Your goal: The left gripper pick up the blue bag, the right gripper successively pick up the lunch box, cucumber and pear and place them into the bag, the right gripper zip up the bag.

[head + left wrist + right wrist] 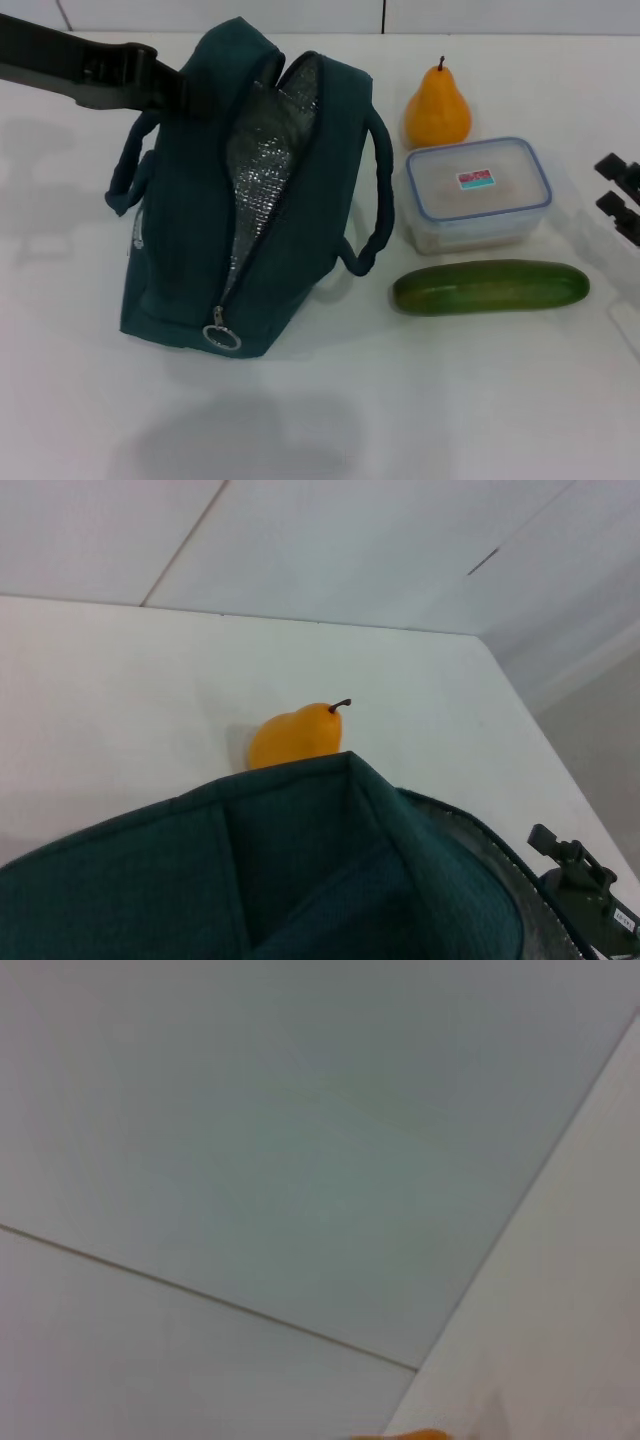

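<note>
A round metal zipper pull (221, 338) hung at the near bottom corner of the 1 blue bag (200, 220), the closest thing to the head camera. The bag stood upright on the white bench (330, 420), left of centre, its zip open along the top so that the silver lining (262, 170) showed through the gap. It had 2 handles: 1 (128, 170) looped out on its left side and 1 (378, 190) on its right.

The left gripper (165, 85) reached in from the upper left and met the bag's top rear edge; whether its fingers were clamped on the fabric or merely against it could not be told, as the bag hid them. Its wrist camera looked over the bag's rim toward the pear.

To the right of the bag lay 3 items, all outside it. 1 orange-yellow pear (437, 108) stood upright farthest back. Just in front of it sat 1 clear lunch box (477, 193) with a blue-edged lid and a small label. Nearest of the 3, 1 green cucumber (490, 286) lay lengthwise, just in front of the box.

The right gripper (620, 195) sat at the far right edge of the head view, apart from the food; only dark parts of it showed, its fingers open.
</note>
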You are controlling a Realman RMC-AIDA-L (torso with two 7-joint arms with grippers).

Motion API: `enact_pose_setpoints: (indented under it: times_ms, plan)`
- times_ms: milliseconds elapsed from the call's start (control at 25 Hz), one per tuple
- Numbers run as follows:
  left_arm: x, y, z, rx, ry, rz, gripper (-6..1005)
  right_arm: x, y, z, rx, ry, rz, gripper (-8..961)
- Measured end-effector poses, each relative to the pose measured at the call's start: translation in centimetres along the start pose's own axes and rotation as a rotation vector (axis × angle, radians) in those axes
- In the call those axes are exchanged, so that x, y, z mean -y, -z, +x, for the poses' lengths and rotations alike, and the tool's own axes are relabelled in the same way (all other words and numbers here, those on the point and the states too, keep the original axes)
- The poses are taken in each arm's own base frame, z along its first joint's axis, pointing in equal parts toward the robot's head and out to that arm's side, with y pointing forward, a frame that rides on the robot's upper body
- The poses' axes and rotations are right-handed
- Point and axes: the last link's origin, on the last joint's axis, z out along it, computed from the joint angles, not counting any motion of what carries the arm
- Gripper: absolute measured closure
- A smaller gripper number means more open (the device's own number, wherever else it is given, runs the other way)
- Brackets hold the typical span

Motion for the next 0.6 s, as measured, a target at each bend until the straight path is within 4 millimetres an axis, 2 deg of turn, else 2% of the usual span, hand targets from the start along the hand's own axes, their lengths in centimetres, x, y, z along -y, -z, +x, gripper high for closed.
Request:
enact_pose_setpoints:
  times_ms: [280,600]
  plan:
    - [0.1,0.0,0.1,0.002,-0.004,0.015,951,-0.4,-3.0,0.6,-0.075,0.021,0.031,155]
    - [-0.1,-0.1,0.3,-0.001,-0.012,0.015,952,-1.2,-4.7,0.8,-0.102,0.020,0.021,156]
